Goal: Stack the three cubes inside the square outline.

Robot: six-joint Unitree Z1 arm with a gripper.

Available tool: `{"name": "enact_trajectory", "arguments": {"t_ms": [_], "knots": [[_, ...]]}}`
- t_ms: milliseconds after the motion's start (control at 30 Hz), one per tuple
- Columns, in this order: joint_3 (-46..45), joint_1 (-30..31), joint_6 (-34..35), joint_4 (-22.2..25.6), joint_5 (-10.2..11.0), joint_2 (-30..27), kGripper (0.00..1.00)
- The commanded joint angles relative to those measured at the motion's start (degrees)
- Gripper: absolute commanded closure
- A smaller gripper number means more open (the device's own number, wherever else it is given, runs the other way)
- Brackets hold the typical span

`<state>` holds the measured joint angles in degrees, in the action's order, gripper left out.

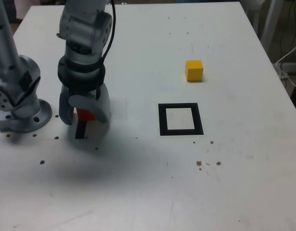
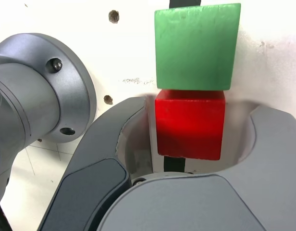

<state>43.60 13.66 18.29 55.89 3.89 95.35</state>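
The white table (image 1: pixel 138 192), pocked with small dark holes and specks, carries the black square outline (image 1: pixel 180 119) flat near its middle. The yellow cube (image 1: pixel 194 70) sits well beyond the outline toward the far edge, slightly to the exterior view's right of it. Well off to the exterior view's left of the outline lie a short black strip (image 1: pixel 80 131), the red cube (image 2: pixel 189 123) and the green cube (image 2: pixel 196 45) touching it, both over that strip, and furthest left the arm's round grey base (image 1: pixel 24 118).
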Motion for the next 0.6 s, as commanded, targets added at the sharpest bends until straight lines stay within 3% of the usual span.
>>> {"name": "enact_trajectory", "arguments": {"t_ms": [0,233,567], "knots": [[-0.08,-0.73,-0.93,0.53,-0.34,0.69,0.42],[0.22,-1.27,-1.86,1.04,-0.49,0.66,0.58],[1.05,-1.27,-2.45,0.96,-0.59,0.32,0.68]]}}
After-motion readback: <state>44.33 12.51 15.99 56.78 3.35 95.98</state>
